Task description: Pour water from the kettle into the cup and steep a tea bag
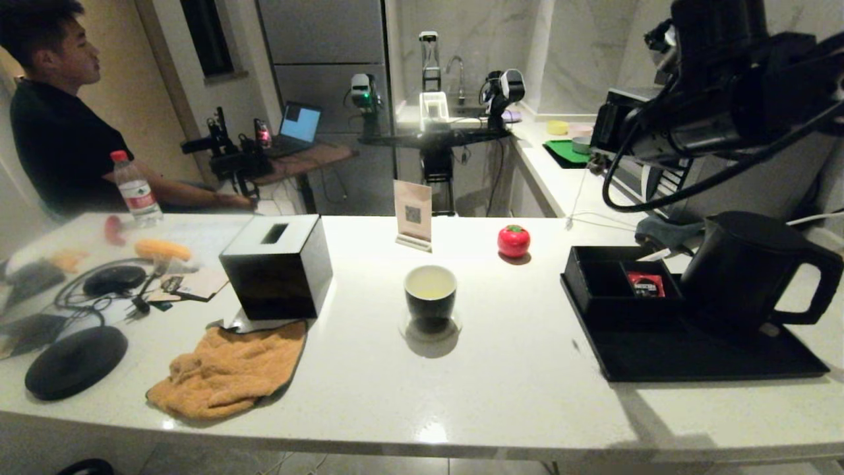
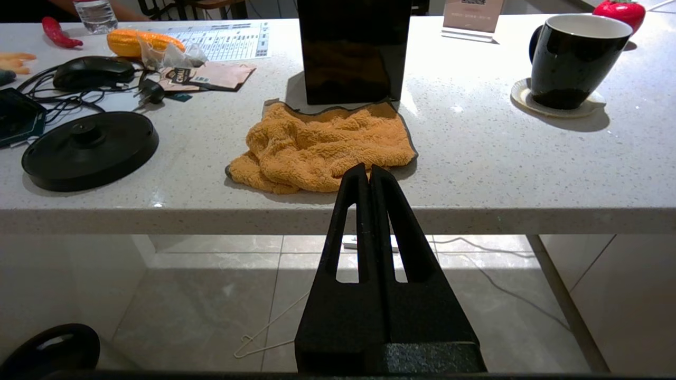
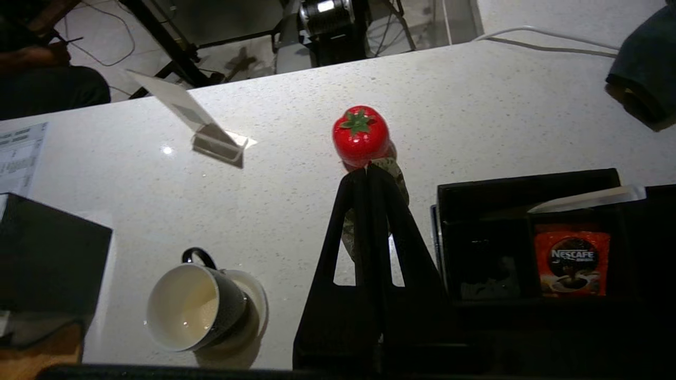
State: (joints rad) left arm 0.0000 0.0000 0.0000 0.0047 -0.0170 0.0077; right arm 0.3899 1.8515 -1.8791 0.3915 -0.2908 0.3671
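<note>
The black cup (image 1: 430, 293) stands on a white coaster mid-counter, with pale liquid inside; it also shows in the wrist views (image 2: 573, 58) (image 3: 195, 306). The matte black kettle (image 1: 745, 270) sits on the black tray (image 1: 692, 356) at the right. My right arm (image 1: 725, 86) is raised high over the tray's far side. Its gripper (image 3: 367, 168) is shut on the grey-green tea bag (image 3: 400, 184), which hangs behind the fingers, above the counter between cup and tray. My left gripper (image 2: 369, 168) is shut and empty, parked in front of the counter's front edge.
A black square box (image 1: 277, 264) and an orange towel (image 1: 227, 369) lie left of the cup. A red tomato timer (image 1: 513, 240) and a sign card (image 1: 413, 214) stand behind it. A red sachet (image 1: 645, 284) sits in the tray's box. The kettle base (image 1: 76, 361) and cables lie far left.
</note>
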